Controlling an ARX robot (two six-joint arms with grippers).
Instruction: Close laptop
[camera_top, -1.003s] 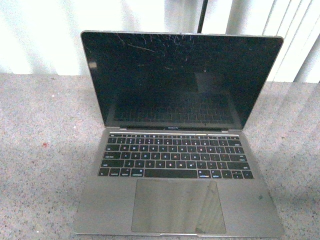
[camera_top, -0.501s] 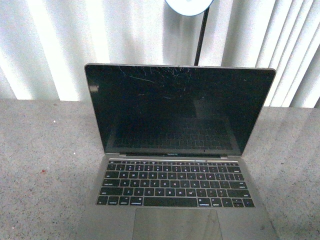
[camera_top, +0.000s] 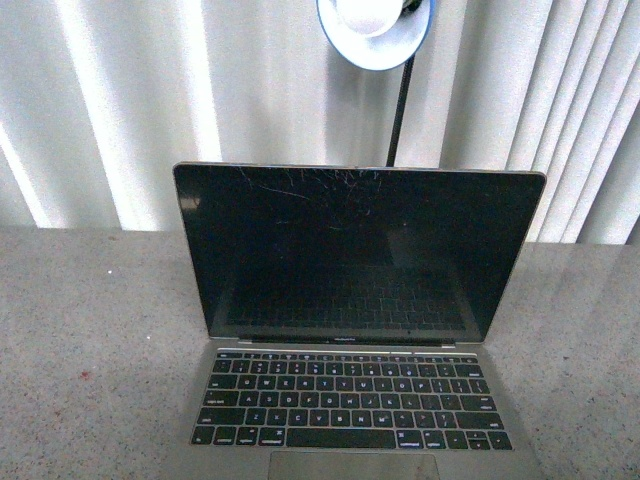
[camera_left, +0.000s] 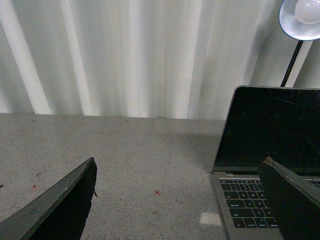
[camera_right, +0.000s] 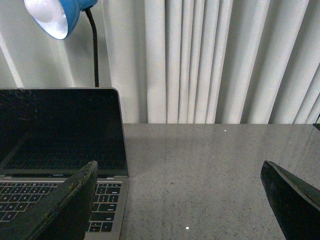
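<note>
One laptop, lid up, sits mid-table; writing under the screen is too small to read. One blue lamp stands behind it. Left gripper & right gripper: both spread wide.

Front view: close, head-on to laptop, lamp at frame top. Wrist views: low over table, facing curtain, flanking laptop. Shared: laptop, lamp, curtain

Laptop matt grey metal w/ glossy scratched screen; tabletop speckled.
</note>
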